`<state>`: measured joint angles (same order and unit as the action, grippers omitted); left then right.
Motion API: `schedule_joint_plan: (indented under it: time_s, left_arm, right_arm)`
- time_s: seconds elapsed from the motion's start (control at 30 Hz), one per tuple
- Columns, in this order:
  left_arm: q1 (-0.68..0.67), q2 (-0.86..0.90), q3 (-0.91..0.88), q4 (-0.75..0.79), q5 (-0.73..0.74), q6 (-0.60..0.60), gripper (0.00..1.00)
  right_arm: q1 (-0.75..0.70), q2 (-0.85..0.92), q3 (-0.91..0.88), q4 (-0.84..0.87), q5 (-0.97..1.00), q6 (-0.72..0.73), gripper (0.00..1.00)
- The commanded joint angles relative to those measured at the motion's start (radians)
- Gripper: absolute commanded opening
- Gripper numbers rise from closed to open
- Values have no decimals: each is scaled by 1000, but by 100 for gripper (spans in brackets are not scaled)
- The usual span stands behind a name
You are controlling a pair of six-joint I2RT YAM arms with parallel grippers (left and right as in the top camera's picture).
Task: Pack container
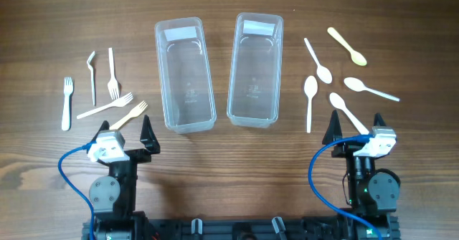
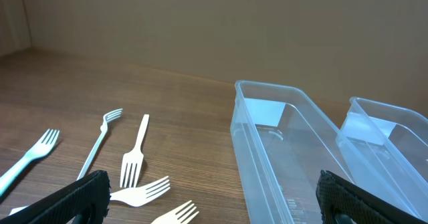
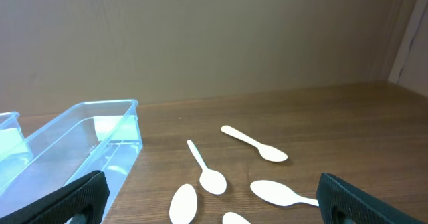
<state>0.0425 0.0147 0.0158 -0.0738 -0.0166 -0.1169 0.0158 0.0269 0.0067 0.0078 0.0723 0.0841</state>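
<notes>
Your left gripper [image 1: 128, 134] sits lower left in the overhead frame, jaws spread wide; right gripper [image 1: 356, 127] lower right, spread likewise.

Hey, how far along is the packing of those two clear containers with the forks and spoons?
Nothing is packed yet: the left container and right container are both empty. Nothing is in hand: the left gripper and right gripper are open and hold nothing. To do: five forks and five spoons, all lying outside the containers.

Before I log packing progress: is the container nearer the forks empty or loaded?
Empty. The left container shows only its clear floor from overhead; the five forks lie on the table beside it.
</notes>
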Motion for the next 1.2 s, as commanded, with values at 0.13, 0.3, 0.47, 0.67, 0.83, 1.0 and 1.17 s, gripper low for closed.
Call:
schedule_joint_plan:
  time_s: [0.13,0.3,0.47,0.67,0.83,1.0,1.17]
  left_arm:
    - [6,2,-10,3,8,2,100]
    - [6,2,-10,3,9,2,100]
    - [6,2,-10,3,9,2,100]
    - [6,2,-10,3,9,2,100]
    - [6,2,-10,3,8,2,100]
    - [6,2,-10,3,9,2,100]
    - [6,2,-10,3,9,2,100]
  right_arm:
    - [-3,-3,-1,8,17,-6,100]
    - [-3,-3,-1,8,17,-6,100]
    - [-3,-3,-1,8,17,-6,100]
    - [-3,-3,-1,8,17,-6,100]
    - [-3,-3,-1,8,18,-6,100]
    - [-3,-3,18,-5,-116,85,100]
    - [-3,121,298,-159,18,48,100]
